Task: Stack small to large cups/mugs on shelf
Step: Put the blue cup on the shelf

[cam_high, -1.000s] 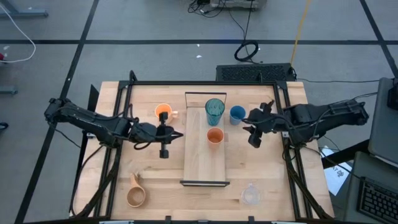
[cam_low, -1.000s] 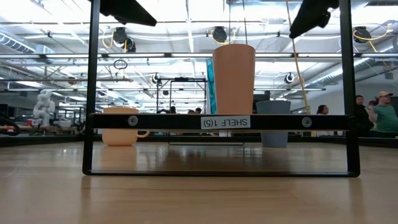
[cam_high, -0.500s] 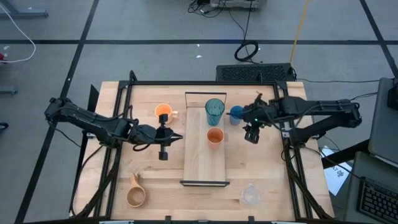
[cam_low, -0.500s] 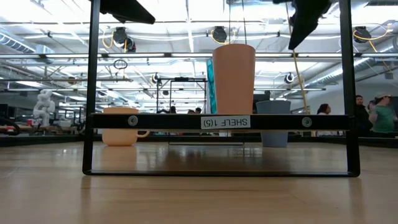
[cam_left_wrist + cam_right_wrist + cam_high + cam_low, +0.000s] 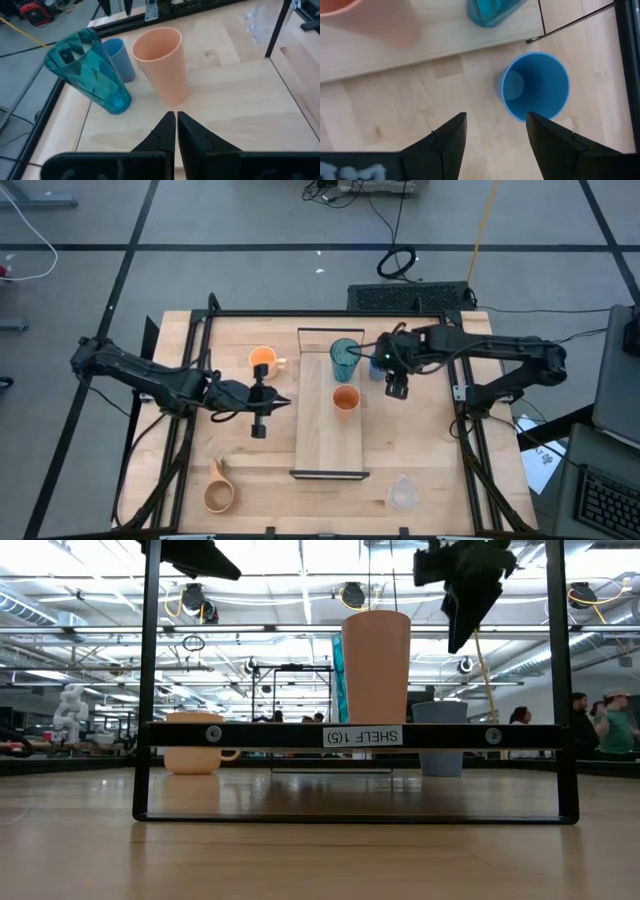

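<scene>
The pale shelf (image 5: pixel 328 435) lies in the table's middle. The teal tumbler (image 5: pixel 345 358) and the small orange cup (image 5: pixel 345 398) stand upright on it. The blue cup (image 5: pixel 535 87) stands on the table just right of the shelf, also seen in the high view (image 5: pixel 379 362). My right gripper (image 5: pixel 495 125) is open above the table, just near of the blue cup, pointing down, and touches nothing; it also shows in the high view (image 5: pixel 395 380). My left gripper (image 5: pixel 176 125) (image 5: pixel 283 402) is shut and empty, left of the shelf, pointing at the orange cup (image 5: pixel 162 62).
The orange handled mug (image 5: pixel 263 360) stands at the far left of the shelf. The wooden handled mug (image 5: pixel 218 495) lies at the near left, and the clear cup (image 5: pixel 403 493) at the near right. A black frame (image 5: pixel 460 380) borders the table. People stand in the room behind (image 5: pixel 600 725).
My right gripper has moved toward the table's left and far edge, from right of the blue cup to just above and near of it, still open.
</scene>
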Robot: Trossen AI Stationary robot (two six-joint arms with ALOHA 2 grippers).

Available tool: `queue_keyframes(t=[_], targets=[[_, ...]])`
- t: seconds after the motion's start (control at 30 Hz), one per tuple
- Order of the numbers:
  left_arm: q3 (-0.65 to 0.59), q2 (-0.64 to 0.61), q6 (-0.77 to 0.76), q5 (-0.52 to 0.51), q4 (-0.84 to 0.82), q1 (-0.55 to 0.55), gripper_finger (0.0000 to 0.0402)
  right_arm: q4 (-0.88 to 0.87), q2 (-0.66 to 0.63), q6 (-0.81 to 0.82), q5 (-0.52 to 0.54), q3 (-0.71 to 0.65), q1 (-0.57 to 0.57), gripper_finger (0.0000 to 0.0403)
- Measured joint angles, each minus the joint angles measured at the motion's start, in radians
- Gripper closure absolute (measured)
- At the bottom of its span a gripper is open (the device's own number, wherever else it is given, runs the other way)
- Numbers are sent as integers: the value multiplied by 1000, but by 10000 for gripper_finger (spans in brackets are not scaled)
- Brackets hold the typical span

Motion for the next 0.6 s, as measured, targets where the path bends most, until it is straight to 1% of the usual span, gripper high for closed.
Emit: queue_keyframes(t=[0.23,0.6], targets=[[0,-14,-9,-4,-34,0,380,14,11,-25,0,0,-5,204],[0,-14,-20,-8,-39,0,380,22,8,-21,0,0,-5,204]])
